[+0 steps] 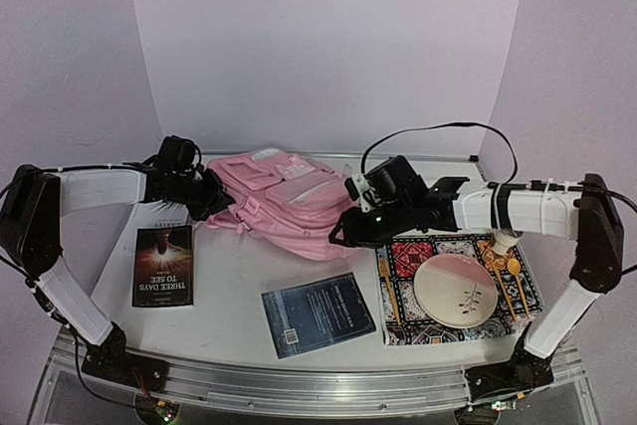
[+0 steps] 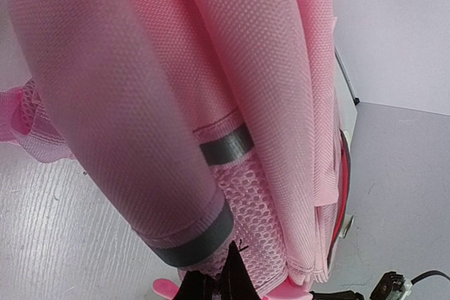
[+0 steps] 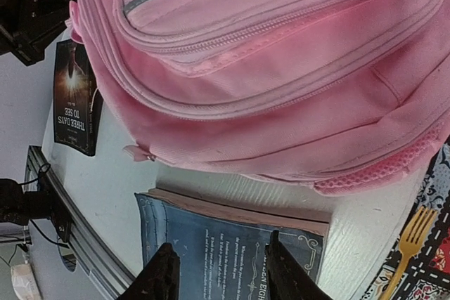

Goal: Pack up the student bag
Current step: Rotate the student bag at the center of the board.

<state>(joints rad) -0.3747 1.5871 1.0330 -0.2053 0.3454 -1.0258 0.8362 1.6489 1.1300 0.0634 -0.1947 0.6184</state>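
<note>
The student bag (image 1: 289, 201) is a large pink backpack lying flat in the middle of the table, pockets up. My left gripper (image 1: 221, 201) is at its left edge. In the left wrist view that gripper (image 2: 228, 277) is shut, its tips pinched into the bag's pink mesh (image 2: 260, 216) just under a grey band. My right gripper (image 1: 343, 236) hangs at the bag's near right corner. In the right wrist view its fingers (image 3: 165, 275) stand apart with nothing between them, over a blue book (image 3: 218, 237) lying just in front of the bag (image 3: 281, 68).
A dark book titled "Three Days to See" (image 1: 164, 266) lies at the front left. The blue book (image 1: 318, 314) lies front centre. At the right a patterned placemat (image 1: 408, 256) carries a plate (image 1: 463, 286), a fork (image 1: 388, 291) and a spoon.
</note>
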